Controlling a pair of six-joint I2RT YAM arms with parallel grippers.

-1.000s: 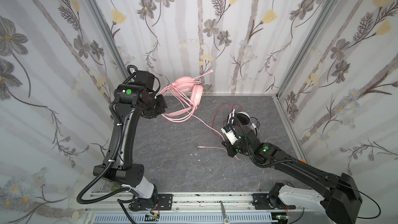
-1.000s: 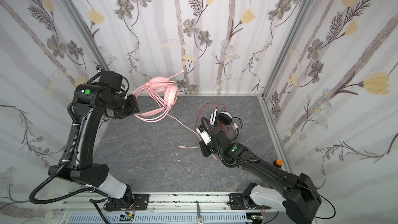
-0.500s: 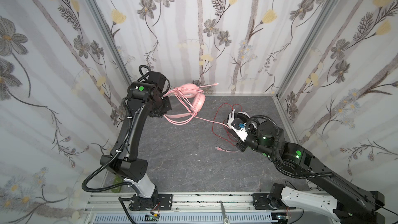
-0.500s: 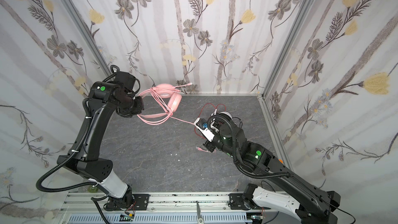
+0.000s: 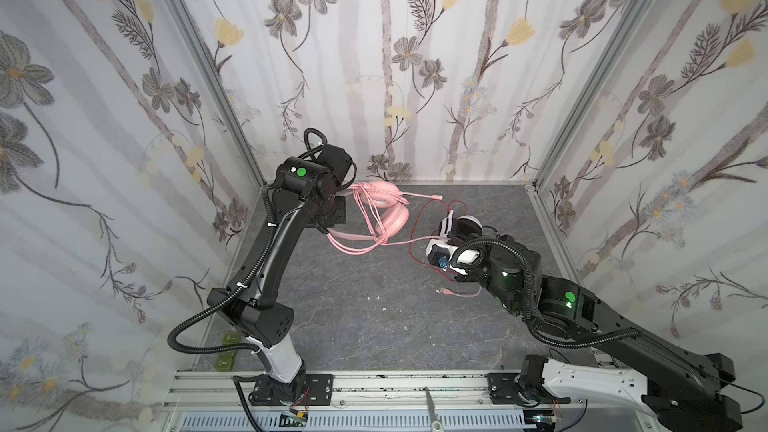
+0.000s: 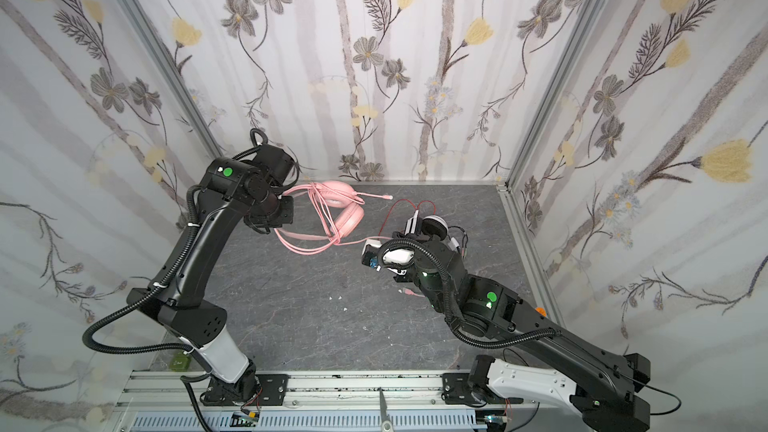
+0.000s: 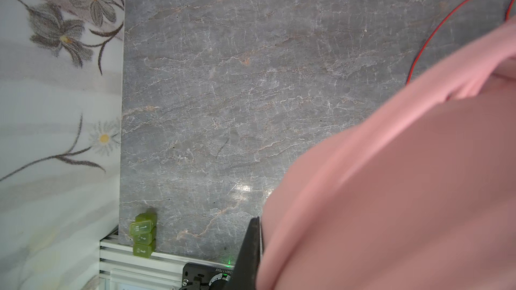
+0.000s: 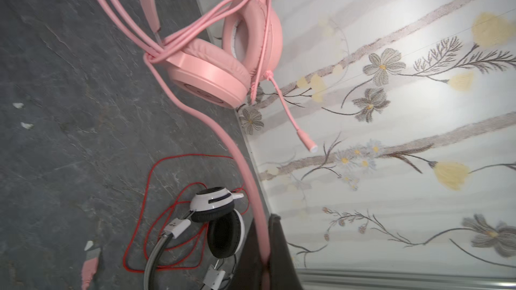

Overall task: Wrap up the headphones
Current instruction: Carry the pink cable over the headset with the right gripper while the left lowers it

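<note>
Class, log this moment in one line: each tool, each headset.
left tool: shut on pink headset | right tool: shut on pink cord, looped round earcups | white-and-black headset: on table, red cord loose

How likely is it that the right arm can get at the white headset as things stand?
Probably not to grasp: the white headset lies close by, nothing between, but the right end effector is shut on the pink cord.

Lab cell: wallpapered panels (image 5: 415, 56), mounting rail (image 5: 395, 384).

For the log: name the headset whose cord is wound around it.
The pink headset, pink cord looped over its earcups; the white-and-black headset has its red cord loose.
</note>
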